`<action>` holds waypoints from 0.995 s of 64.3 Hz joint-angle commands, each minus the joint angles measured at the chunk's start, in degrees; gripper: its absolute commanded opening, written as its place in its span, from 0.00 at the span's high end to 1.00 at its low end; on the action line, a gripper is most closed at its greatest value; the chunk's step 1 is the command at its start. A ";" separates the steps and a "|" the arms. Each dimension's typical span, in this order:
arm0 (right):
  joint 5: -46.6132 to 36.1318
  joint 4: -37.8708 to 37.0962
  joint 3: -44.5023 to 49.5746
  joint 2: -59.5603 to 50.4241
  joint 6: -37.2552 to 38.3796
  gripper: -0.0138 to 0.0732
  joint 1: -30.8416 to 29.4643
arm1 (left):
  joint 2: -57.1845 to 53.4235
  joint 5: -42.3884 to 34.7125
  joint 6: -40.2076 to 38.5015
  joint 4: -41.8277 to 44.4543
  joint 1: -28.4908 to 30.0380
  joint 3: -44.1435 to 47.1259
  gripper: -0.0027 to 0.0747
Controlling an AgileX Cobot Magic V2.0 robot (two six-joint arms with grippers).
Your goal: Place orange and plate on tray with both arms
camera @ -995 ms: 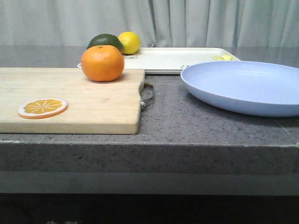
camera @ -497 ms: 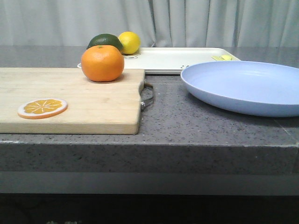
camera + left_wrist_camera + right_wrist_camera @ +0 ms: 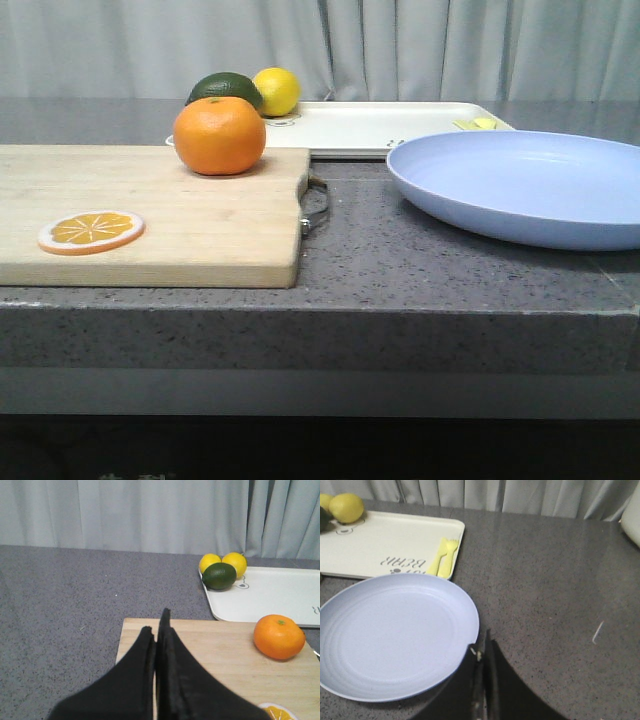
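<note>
The orange [image 3: 220, 135] sits on the far right part of a wooden cutting board [image 3: 180, 235]; it also shows in the left wrist view [image 3: 279, 636]. The lavender-blue plate [image 3: 520, 185] lies on the counter at the right, and in the right wrist view [image 3: 390, 635]. The cream tray [image 3: 390, 128] lies behind both, also seen in the wrist views [image 3: 270, 595] [image 3: 385, 545]. My left gripper [image 3: 157, 625] is shut and empty above the board's near left part. My right gripper [image 3: 482, 642] is shut and empty high above the counter. Neither gripper shows in the front view.
An orange slice [image 3: 91, 231] lies on the board's near left. A green avocado [image 3: 225, 88] and a yellow lemon [image 3: 277, 90] rest at the tray's far left corner; the left wrist view shows two lemons [image 3: 234, 563]. A yellow fork [image 3: 445, 555] lies on the tray. Curtains hang behind.
</note>
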 commanded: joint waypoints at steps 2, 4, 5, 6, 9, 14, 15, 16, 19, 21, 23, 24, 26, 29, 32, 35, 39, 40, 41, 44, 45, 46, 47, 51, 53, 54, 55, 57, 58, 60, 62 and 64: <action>-3.35 -0.61 -1.89 2.62 -0.33 0.92 0.03 | 1.61 -4.03 -0.34 -0.69 -0.06 -1.99 0.99; -3.28 -0.61 -1.83 3.12 -0.33 0.92 0.03 | 1.76 -4.05 -0.34 -0.97 -0.06 -1.99 0.99; -3.20 -0.61 -1.83 3.37 -0.33 0.92 0.03 | 1.78 -4.05 -0.34 -1.14 -0.06 -1.99 0.99; -3.06 -0.61 -1.83 3.54 -0.33 0.92 0.03 | 1.78 -4.05 -0.34 -1.31 -0.06 -1.99 0.99; -2.56 -0.61 -1.83 4.09 -0.33 0.92 0.03 | 1.85 -4.05 -0.34 -1.46 -0.06 -1.99 0.99; -2.00 -0.61 -1.83 4.84 -0.33 0.92 0.03 | 1.85 -4.05 -0.34 -1.46 -0.06 -1.99 0.99; -1.88 -0.61 -1.83 5.09 -0.33 0.92 0.03 | 1.85 -4.05 -0.34 -1.46 -0.06 -1.99 0.99; -1.65 -0.61 -1.83 5.15 -0.38 0.92 0.03 | 1.85 -4.05 -0.34 -1.46 -0.06 -1.99 0.99; -1.15 -0.61 -1.83 5.46 -0.38 0.91 0.03 | 1.85 -4.05 -0.34 -1.46 -0.06 -1.99 0.99; -0.68 -0.61 -1.83 5.64 -0.38 0.90 0.03 | 1.85 -4.05 -0.34 -1.46 -0.06 -1.99 0.99; -0.40 -0.61 -1.83 5.78 -0.38 0.87 0.03 | 1.85 -4.05 -0.34 -1.46 -0.06 -1.99 0.98; -0.30 -0.61 -1.83 5.84 -0.38 0.85 0.03 | 1.85 -4.05 -0.34 -1.46 -0.06 -1.99 0.97; -0.07 -0.61 -1.83 5.90 -0.38 0.79 0.03 | 1.85 -4.05 -0.34 -1.46 -0.06 -1.99 0.95; 0.01 -0.61 -1.83 5.92 -0.38 0.67 0.03 | 1.85 -4.05 -0.34 -1.46 -0.06 -1.99 0.89; 0.01 -0.61 -1.83 5.92 -0.38 0.51 0.03 | 1.85 -4.05 -0.34 -1.46 -0.06 -1.99 0.81; -0.05 -0.61 -1.83 5.92 -0.38 0.39 0.03 | 1.85 -4.12 -0.34 -1.46 -0.06 -1.99 0.70; -0.05 -0.61 -1.83 5.92 -0.38 0.24 0.03 | 1.85 -4.12 -0.34 -1.46 -0.06 -1.99 0.54; -0.05 -0.61 -1.83 5.92 -0.38 0.20 0.03 | 1.85 -4.12 -0.34 -1.46 -0.06 -1.99 0.49; -0.05 -0.61 -1.83 5.92 -0.38 0.18 0.03 | 1.85 -4.12 -0.34 -1.46 -0.06 -1.99 0.46; -0.05 -0.61 -1.83 5.92 -0.38 0.13 0.03 | 1.85 -4.12 -0.34 -1.46 -0.06 -1.99 0.37; -0.05 -0.61 -1.83 5.92 -0.38 0.12 0.03 | 1.85 -4.12 -0.34 -1.46 -0.06 -1.99 0.33; -0.05 -0.61 -1.83 5.92 -0.38 0.12 0.03 | 1.91 -4.25 -0.34 -1.46 -0.06 -1.99 0.31; -0.05 -0.61 -1.83 5.92 -0.38 0.12 0.03 | 1.91 -4.26 -0.24 -1.46 -0.06 -1.99 0.28; 0.01 -0.61 -1.83 5.92 -0.38 0.12 0.03 | 2.33 -4.51 0.48 -1.46 -0.06 -1.99 0.24; 0.01 -0.61 -1.83 5.92 -0.38 0.12 0.03 | 2.70 -4.68 1.82 -1.46 -0.06 -1.99 0.24; 0.01 -0.61 -1.83 5.92 -0.38 0.12 0.03 | 3.04 -4.68 2.12 -1.72 -0.46 -2.17 0.24; -0.05 -0.61 -1.83 5.92 -0.38 0.12 0.03 | 3.23 -4.68 2.47 -2.15 -0.83 -2.15 0.24; -0.05 -0.61 -1.83 5.92 -0.38 0.12 0.03 | 3.89 -4.93 2.87 -2.83 -2.04 -2.44 0.24; -0.05 -0.56 -1.83 5.92 -0.38 0.12 0.03 | 4.23 -4.95 3.14 -2.97 -2.95 -2.59 0.24; -0.05 -0.45 -1.83 5.92 -0.38 0.12 0.03 | 5.15 -5.42 4.01 -2.97 -4.78 -2.74 0.24; -0.05 -0.24 -1.83 5.92 -0.38 0.12 0.03 | 5.95 -5.54 4.84 -2.97 -6.43 -2.98 0.24; -0.05 -0.24 -1.83 5.92 -0.38 0.12 0.03 | 7.16 -5.66 6.02 -2.97 -8.57 -3.48 0.24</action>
